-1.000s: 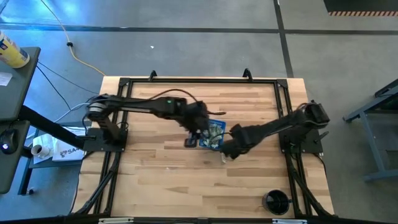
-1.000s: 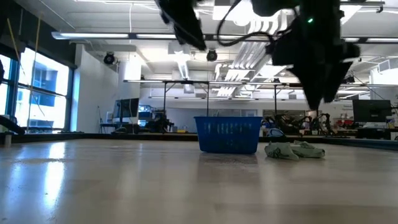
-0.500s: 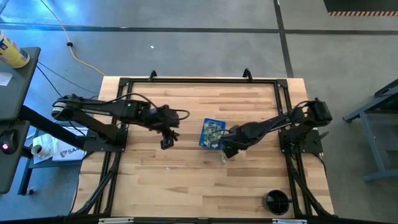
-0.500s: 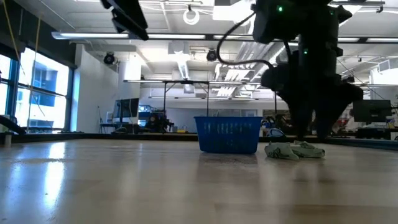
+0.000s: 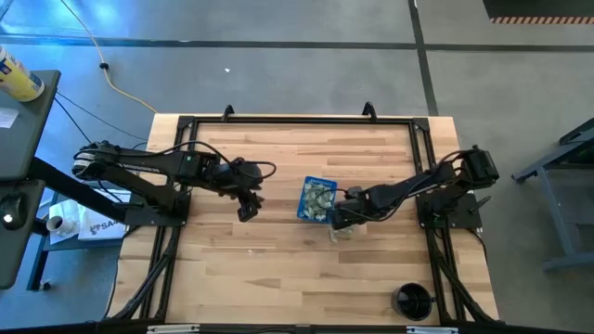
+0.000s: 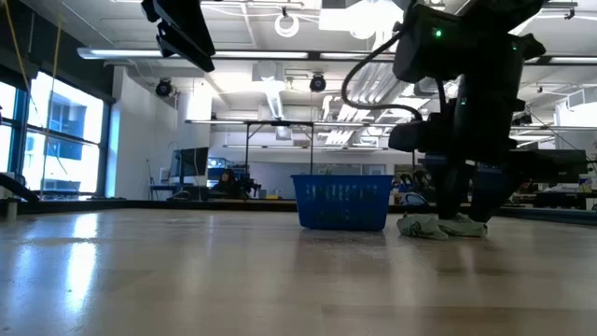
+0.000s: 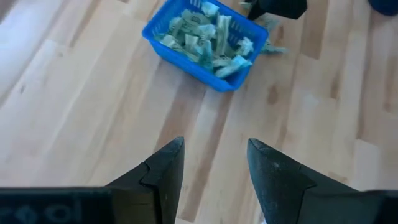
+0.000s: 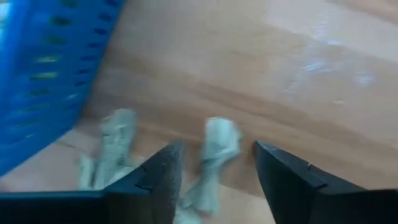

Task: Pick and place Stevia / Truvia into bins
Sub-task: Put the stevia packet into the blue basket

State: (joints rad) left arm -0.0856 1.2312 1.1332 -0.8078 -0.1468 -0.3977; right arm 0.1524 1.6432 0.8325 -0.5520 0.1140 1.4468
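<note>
The blue bin (image 5: pixel 317 199) stands mid-table with several pale green Stevia sachets (image 7: pixel 208 37) lying in it. A few loose sachets (image 6: pixel 440 226) lie on the wood just right of the bin. My right gripper (image 8: pixel 217 168) points down over them, open, one crumpled sachet (image 8: pixel 214 152) between its fingers and another (image 8: pixel 115 143) beside them. My left gripper (image 5: pixel 247 211) hangs open and empty in the air, left of the bin. My right gripper comes from above, and its fingers (image 8: pixel 158 177) stand on either side of a loose sachet that lies on the table. I cannot tell whether they touch it.
A round black cup (image 5: pixel 412 300) stands near the table's front right corner. Black frame rails (image 5: pixel 297 119) run along the table's edges. Bare wood lies in front of the bin and to its left.
My left gripper has drawn back from over the bin toward the table's left edge, rolling as it went. My right gripper has sunk and tipped steeply down onto the loose sachets beside the bin. The bin and sachets have stayed put.
</note>
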